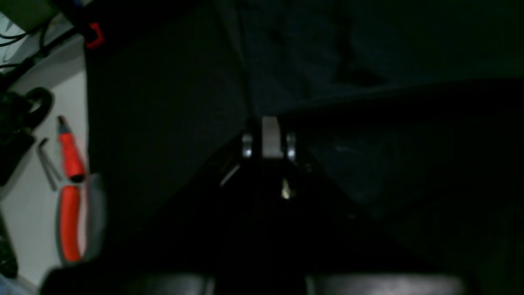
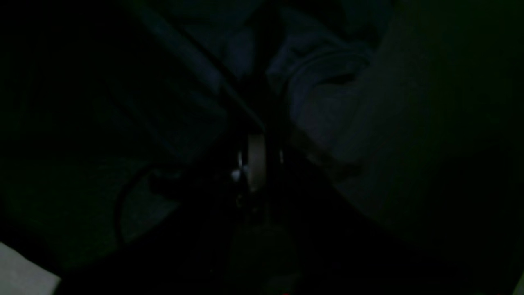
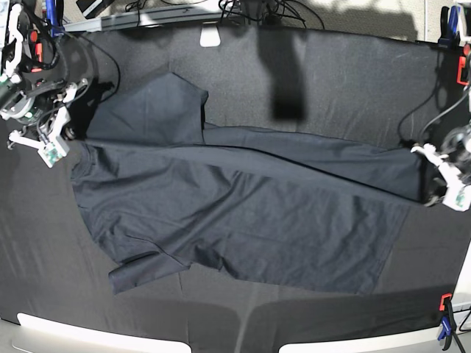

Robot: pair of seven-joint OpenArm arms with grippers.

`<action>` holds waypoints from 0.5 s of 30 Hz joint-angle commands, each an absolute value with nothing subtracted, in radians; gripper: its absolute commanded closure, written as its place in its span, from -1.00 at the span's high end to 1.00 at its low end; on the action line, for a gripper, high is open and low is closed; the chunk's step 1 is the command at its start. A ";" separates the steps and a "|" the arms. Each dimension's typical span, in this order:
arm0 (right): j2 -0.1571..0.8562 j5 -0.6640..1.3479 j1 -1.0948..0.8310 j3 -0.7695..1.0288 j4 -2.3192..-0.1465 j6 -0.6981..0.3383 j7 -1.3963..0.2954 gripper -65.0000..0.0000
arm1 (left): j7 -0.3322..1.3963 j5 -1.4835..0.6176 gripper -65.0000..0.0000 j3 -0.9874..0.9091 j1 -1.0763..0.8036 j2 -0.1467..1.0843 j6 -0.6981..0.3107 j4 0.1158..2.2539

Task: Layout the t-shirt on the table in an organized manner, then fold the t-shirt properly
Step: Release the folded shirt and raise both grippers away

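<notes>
The dark t-shirt (image 3: pixel 243 213) lies spread and wrinkled across the black table (image 3: pixel 353 81), one sleeve pointing to the back left and one to the front left. A taut fold line runs across its middle between both grippers. My left gripper (image 3: pixel 431 190) is at the shirt's right end, shut on the fabric. In the left wrist view its fingertips (image 1: pixel 268 123) pinch a dark cloth edge (image 1: pixel 311 61). My right gripper (image 3: pixel 70 136) is at the shirt's left end, shut on the cloth. The right wrist view is very dark, with bunched fabric (image 2: pixel 323 82) at the gripper (image 2: pixel 257 137).
Orange-handled tools (image 1: pixel 69 155) lie on a white surface beside the table's edge. An orange clamp (image 3: pixel 462 70) and a blue clamp (image 3: pixel 444 334) grip the right corners. Cables (image 3: pixel 250 9) and a small white object (image 3: pixel 210 35) sit along the back edge.
</notes>
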State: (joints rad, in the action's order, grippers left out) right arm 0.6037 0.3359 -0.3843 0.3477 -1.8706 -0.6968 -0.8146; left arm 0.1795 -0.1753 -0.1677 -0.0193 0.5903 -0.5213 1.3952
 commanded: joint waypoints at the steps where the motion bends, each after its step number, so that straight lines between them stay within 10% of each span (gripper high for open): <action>1: 0.624 0.315 -0.377 0.348 -1.872 -0.698 -0.800 -1.00 | 0.148 -0.183 -1.00 -0.167 0.012 0.612 -0.509 1.399; 15: 0.624 0.239 -0.285 0.332 -1.778 -0.698 -0.749 -0.78 | 0.146 -0.124 -0.93 -0.157 0.050 0.596 -0.508 1.367</action>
